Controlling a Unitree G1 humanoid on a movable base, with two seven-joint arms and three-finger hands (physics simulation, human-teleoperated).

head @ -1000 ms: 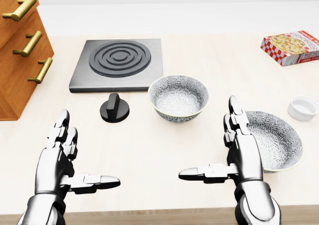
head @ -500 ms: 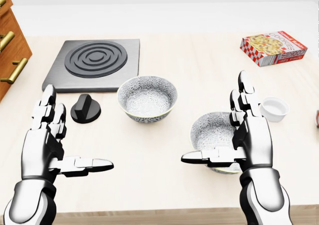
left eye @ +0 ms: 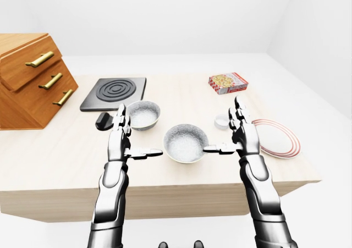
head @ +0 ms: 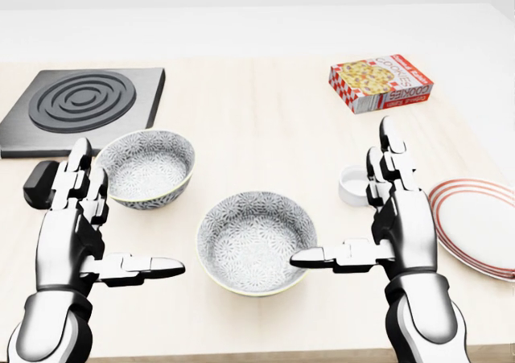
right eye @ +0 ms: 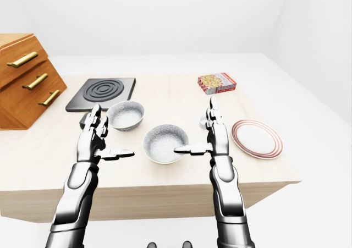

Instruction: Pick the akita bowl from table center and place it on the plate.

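Hands poised either side of the bowl — nothing gripped yet.

The bowl [head: 256, 242] sits on the worktop [head: 265, 113] between the left hand [head: 80, 234] and right hand [head: 394, 226], both spread open with thumbs pointing inward, seemingly framing a grasp. The plate [head: 475, 226] waits at the right edge — a second bowl [head: 146, 170] stands upper left.

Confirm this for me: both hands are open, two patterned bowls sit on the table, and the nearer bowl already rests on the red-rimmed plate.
Not quite. The nearer bowl sits on the bare table, between the open left hand and right hand. The red-rimmed plate lies empty to the right in the head view. The second bowl is there as stated.
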